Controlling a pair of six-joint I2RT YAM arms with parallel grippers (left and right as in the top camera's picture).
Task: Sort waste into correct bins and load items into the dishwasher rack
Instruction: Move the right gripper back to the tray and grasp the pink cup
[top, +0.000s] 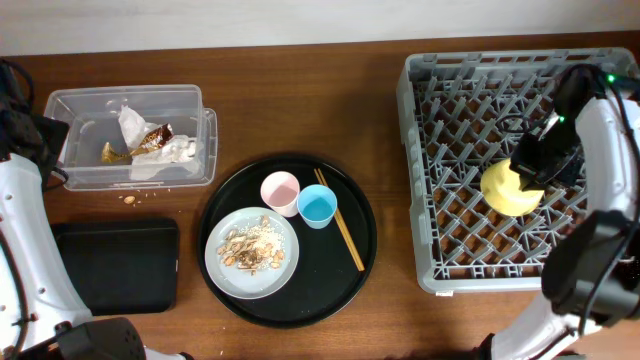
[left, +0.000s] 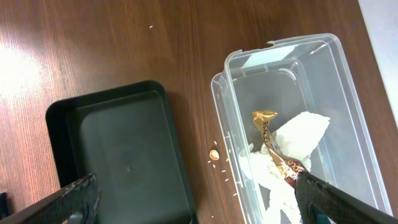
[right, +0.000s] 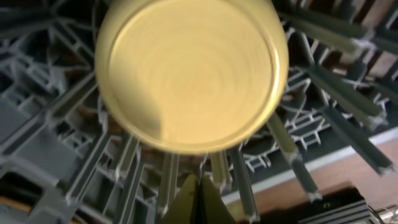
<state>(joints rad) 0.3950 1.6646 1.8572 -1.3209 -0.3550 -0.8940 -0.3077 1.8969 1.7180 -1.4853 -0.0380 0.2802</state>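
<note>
Yellow bowl (right: 186, 74) fills the right wrist view, sitting among the pegs of the grey rack (right: 56, 162). The right gripper (right: 200, 199) is just beside its edge, fingertips pressed together with nothing seen between them, so the bowl looks loaded. The left gripper (left: 196, 186) hovers spread wide over the black tray (left: 124, 143) and the clear tub (left: 348, 93). Next, I judge, comes the pink cup (top: 280, 190): the right arm must rise clear of the pegs and reach the round tray (top: 300, 290).
</note>
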